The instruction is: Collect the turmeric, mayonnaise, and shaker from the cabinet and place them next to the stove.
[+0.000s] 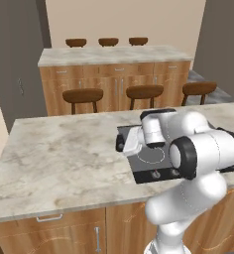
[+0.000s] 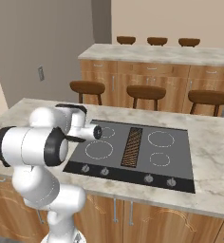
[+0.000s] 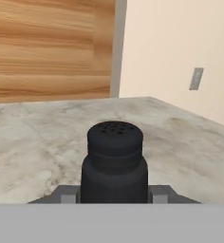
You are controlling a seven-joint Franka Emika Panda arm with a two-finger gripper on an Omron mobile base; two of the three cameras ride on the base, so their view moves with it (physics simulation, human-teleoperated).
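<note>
Shaker [image 3: 115, 161] is sitting clamped between the closed gripper [image 3: 114, 194], at six o'clock in the hand view. Marble counter [image 3: 33, 137] is spreading beyond; stove [image 2: 133, 147] is lying beside the arm.

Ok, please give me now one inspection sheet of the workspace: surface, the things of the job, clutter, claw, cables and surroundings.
Surface: marble-look counter, bare to the left of the stove.
Job's things: black shaker upright between the claw's fingers, perforated top toward the camera. Stove is flat and dark with white burner rings, a brown centre grille and front knobs. Turmeric and mayonnaise: nothing seen.
Clutter: nothing seen.
Claw: claw shut on the shaker, held over the counter at the stove's left side.
Cables: nothing seen.
Surroundings: three brown stools behind the counter, a second counter with wooden cabinet fronts beyond them, more stools at its far side, wood panel and beige wall with a grey wall plate.
</note>
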